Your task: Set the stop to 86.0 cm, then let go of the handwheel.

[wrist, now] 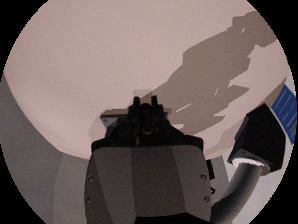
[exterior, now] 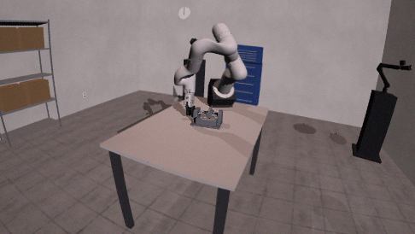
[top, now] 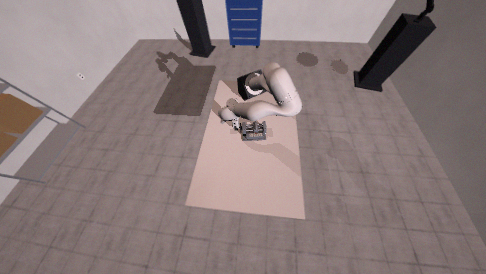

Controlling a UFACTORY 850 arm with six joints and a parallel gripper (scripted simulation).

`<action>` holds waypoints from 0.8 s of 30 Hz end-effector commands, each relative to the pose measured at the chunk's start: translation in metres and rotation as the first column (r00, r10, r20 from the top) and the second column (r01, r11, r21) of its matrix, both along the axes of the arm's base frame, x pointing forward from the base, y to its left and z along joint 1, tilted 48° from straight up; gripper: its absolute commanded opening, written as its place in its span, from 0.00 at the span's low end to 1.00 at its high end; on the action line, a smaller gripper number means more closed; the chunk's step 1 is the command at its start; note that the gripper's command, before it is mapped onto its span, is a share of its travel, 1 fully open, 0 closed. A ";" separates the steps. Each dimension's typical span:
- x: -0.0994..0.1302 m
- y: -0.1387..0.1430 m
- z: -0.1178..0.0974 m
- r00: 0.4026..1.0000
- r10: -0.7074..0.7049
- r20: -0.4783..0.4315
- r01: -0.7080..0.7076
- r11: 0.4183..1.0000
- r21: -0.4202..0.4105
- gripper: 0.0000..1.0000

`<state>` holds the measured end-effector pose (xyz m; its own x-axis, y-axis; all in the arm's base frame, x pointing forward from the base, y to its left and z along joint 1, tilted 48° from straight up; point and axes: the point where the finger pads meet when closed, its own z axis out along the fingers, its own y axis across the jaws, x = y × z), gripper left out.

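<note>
The grey stop device (top: 254, 137) (exterior: 207, 122) stands on the table; a corner of its base (wrist: 111, 119) shows beside the fingers in the wrist view. An upright part, which looks like the stop (exterior: 210, 112), stands near the middle of its rails. My gripper (top: 237, 128) (exterior: 189, 111) (wrist: 145, 103) points down at the device's left end in the top and exterior views. Its fingers are close together, shut on what appears to be the handwheel, which is dark and mostly hidden by the fingers. The scale and the stop's exact position are too small to read.
The pale table top (top: 245, 185) (exterior: 171, 145) carries the device and the arm's black base (top: 245, 89) (exterior: 221, 100) (wrist: 265, 137) behind it. The arm bends over the device's back side. A blue cabinet (top: 244, 22) (exterior: 249, 85) stands beyond the table.
</note>
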<state>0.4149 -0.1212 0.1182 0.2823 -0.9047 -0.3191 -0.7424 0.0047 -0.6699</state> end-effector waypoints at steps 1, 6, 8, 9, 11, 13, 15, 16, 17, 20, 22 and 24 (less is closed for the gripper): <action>0.003 0.000 0.001 1.000 -0.001 0.002 0.001 1.000 0.000 0.06; 0.006 0.001 0.001 1.000 -0.001 0.002 0.001 1.000 0.000 0.06; 0.008 0.001 0.002 1.000 -0.001 0.002 0.001 1.000 0.000 0.06; 0.008 0.001 0.002 1.000 -0.001 0.002 0.001 1.000 0.000 0.06; 0.009 0.002 0.002 1.000 -0.001 0.002 0.001 1.000 0.000 0.06; 0.010 0.002 0.002 1.000 -0.001 0.002 0.001 1.000 0.000 0.06; 0.011 0.002 0.003 1.000 -0.001 0.002 0.001 1.000 0.000 0.06; 0.011 0.002 0.003 1.000 -0.001 0.002 0.001 1.000 0.000 0.06; 0.011 0.002 0.003 1.000 -0.001 0.002 0.001 1.000 0.000 0.06; 0.012 0.002 0.003 1.000 -0.001 0.002 0.001 1.000 0.000 0.06; 0.013 0.002 0.003 1.000 -0.001 0.002 0.001 1.000 0.000 0.06; 0.013 0.002 0.004 1.000 -0.001 0.002 0.001 1.000 0.000 0.06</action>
<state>0.4267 -0.1185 0.1210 0.2826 -0.9046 -0.3192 -0.7415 0.0051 -0.6709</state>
